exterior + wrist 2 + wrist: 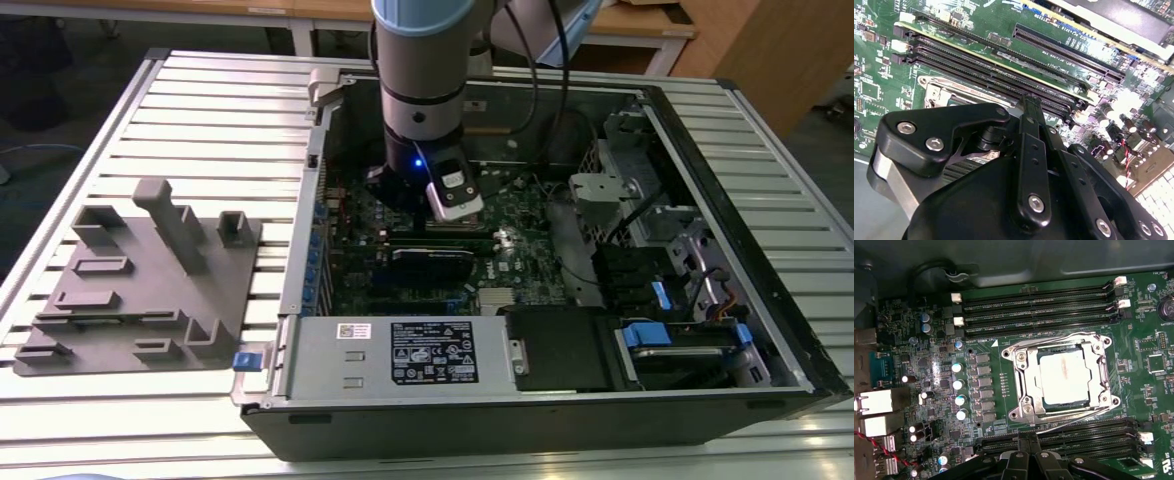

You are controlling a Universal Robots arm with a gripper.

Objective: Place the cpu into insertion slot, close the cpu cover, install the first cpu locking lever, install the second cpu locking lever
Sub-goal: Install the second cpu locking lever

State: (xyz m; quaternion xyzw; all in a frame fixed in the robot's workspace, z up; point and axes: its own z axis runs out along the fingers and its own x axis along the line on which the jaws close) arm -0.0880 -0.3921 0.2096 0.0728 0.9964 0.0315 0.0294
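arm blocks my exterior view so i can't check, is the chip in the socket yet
Observer: Yes. In the first wrist view the chip lies flat in place on the green board.
Operator: is the metal cover down
Observer: Yes, the silver cover lies flat around the chip.
Operator: where's the gripper
Observer: In the first wrist view the gripper is over the long black slots beside the cover.

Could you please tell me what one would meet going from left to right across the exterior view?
Grey fixture tray on the slatted table → small blue clip → open computer case with the arm reaching down onto its green motherboard → blue-tabbed drive bays.
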